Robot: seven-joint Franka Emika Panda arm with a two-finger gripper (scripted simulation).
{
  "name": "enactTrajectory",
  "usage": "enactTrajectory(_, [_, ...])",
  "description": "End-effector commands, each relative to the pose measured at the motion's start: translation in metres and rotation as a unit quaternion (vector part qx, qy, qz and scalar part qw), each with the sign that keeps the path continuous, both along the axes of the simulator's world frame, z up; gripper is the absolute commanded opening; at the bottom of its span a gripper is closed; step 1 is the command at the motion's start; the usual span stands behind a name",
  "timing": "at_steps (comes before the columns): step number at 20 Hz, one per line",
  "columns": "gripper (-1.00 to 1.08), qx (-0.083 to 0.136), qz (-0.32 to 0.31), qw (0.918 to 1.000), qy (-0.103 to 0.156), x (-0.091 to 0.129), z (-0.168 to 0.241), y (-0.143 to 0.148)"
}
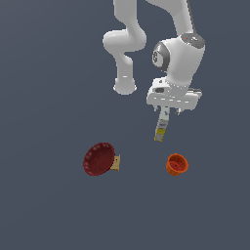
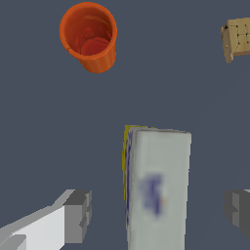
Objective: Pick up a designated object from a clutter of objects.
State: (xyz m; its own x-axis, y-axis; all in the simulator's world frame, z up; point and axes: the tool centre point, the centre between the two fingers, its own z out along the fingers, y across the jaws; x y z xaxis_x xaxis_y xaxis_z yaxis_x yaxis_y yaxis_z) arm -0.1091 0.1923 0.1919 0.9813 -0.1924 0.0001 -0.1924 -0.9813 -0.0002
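The designated object, a slim carton [image 1: 161, 126] with a yellow lower body and a white top with blue lettering, stands slightly tilted under the hand. In the wrist view its white face [image 2: 157, 190] lies between the two grey fingertips [image 2: 78, 215], with a visible gap on each side. My gripper [image 1: 169, 112] is open, straddling the carton's upper end [image 2: 158, 212] without touching it. The rest of the clutter of objects is a dark red ridged bowl [image 1: 99, 159], a small tan block [image 1: 116, 162] and an orange cup [image 1: 177, 164].
The orange cup [image 2: 89, 35] stands upright a short way from the carton's foot. The tan block [image 2: 238, 39] leans against the bowl's rim, farther off toward the exterior view's left. The robot's base [image 1: 124, 87] stands behind.
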Motion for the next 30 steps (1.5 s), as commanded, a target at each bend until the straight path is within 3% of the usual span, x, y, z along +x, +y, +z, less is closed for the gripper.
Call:
enactTrajectory(1, [1.0,0.0,0.0,1.0,0.0,-0.001,-0.009,0.0])
enactTrajectory(12, [1.0,0.0,-0.001,1.0,0.0,-0.001,-0.04,0.001])
enactTrajectory(13, [-1.0,0.0,-0.001,1.0,0.0,-0.001,-0.04,0.001])
enactTrajectory(30, [-1.0,0.001,-0.001,1.0,0.0,0.003,-0.032,-0.01])
